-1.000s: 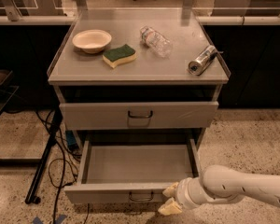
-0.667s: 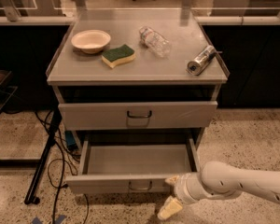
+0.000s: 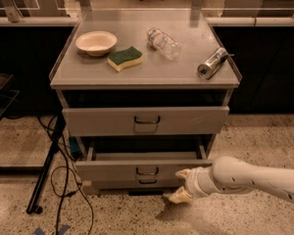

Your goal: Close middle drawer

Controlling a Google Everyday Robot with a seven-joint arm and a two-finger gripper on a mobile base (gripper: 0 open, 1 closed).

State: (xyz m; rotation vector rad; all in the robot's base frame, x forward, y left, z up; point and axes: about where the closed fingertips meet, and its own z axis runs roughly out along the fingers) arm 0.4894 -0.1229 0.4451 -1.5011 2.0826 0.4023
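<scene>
The middle drawer (image 3: 117, 170) is a shallow grey metal drawer with a small wire pull (image 3: 147, 171). It stands only a little way out from the cabinet, with a thin strip of its inside showing. My gripper (image 3: 180, 185) comes in from the right on a white arm. Its pale fingers (image 3: 182, 174) are spread apart, one against the right part of the drawer front, the other lower near the floor. The gripper holds nothing.
The top drawer (image 3: 146, 120) is shut above; the bottom drawer front (image 3: 137, 182) shows just below. On the cabinet top lie a bowl (image 3: 96, 42), a sponge (image 3: 125, 58), a plastic bottle (image 3: 163, 43) and a metal can (image 3: 212, 62). Cables and a stand leg (image 3: 45, 170) lie on the floor at left.
The middle drawer has slid back into the cabinet, from wide open to nearly shut. My gripper has moved forward with its front.
</scene>
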